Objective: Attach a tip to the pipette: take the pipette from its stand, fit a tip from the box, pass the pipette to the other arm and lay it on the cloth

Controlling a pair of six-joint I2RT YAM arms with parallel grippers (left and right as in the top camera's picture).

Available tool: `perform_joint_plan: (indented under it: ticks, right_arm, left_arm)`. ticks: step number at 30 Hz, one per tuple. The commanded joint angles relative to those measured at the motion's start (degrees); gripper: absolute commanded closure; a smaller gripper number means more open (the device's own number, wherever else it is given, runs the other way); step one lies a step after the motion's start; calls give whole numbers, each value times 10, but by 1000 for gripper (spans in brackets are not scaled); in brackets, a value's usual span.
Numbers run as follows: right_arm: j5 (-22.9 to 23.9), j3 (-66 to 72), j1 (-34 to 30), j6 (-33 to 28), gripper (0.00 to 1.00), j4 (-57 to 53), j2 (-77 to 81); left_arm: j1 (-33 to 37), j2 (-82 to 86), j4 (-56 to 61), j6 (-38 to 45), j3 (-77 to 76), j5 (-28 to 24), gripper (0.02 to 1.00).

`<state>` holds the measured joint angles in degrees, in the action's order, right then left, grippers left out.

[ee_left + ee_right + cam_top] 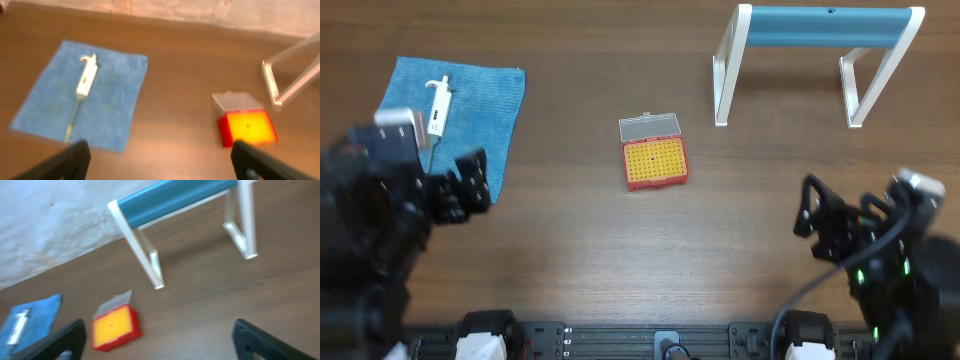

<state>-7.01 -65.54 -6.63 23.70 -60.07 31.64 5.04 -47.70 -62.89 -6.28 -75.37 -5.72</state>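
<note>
Wooden table (580, 240) | white pipette (86, 80) flat on blue cloth (115, 100) | left pincer (160, 162), right pincer (157, 340) gaping, empty

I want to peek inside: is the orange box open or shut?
Open. The orange box shows its yellow insert from above, and its clear lid lies flipped back behind it.

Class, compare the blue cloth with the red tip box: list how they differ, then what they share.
The flat blue fabric cloth lies spread thin; the red plastic tip box stands as a rigid block. The cloth carries the white pipette; the tip box has its clear lid folded open. Both rest on the brown wooden table.
</note>
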Motion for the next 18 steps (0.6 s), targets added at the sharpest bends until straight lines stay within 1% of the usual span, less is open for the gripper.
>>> perform_joint_plan:
  ticks: [1, 2, 3, 5, 6, 9, 10, 11, 13, 16, 18]
  right_arm:
    - [112, 9, 0, -50, 34, -83, -46]
    - [125, 15, 0, -52, 34, -105, -53]
    - [124, 18, 0, -60, 34, -112, -56]
    - [125, 18, 0, -66, 34, -104, -57]
    - [125, 18, 0, -75, 34, -94, -57]
    - [124, 18, 0, -117, 34, -69, -58]
    - [124, 18, 0, -139, 34, -70, -61]
    - [124, 18, 0, -143, 34, -74, -64]
    - [124, 19, 0, -142, 34, -91, -80]
    - [124, 19, 0, -165, 25, -110, -131]
    - [125, 19, 0, -194, 16, -115, -178]
  left_arm:
    - [-2, 111, 200, -59, 250, 16, 108]
    - [-2, 121, 238, -59, 294, 10, 106]
    - [-2, 123, 261, -59, 324, 2, 108]
    - [-2, 120, 266, -59, 359, -14, 108]
    - [-2, 120, 268, -54, 370, -41, 108]
    - [-2, 124, 281, -26, 368, -85, 108]
    - [-2, 133, 284, -26, 360, -85, 108]
    - [-2, 144, 291, -21, 354, -85, 108]
    - [-2, 188, 296, 17, 343, -84, 108]
    - [-2, 267, 252, 59, 343, -71, 108]
    - [-2, 305, 232, 102, 343, -65, 108]
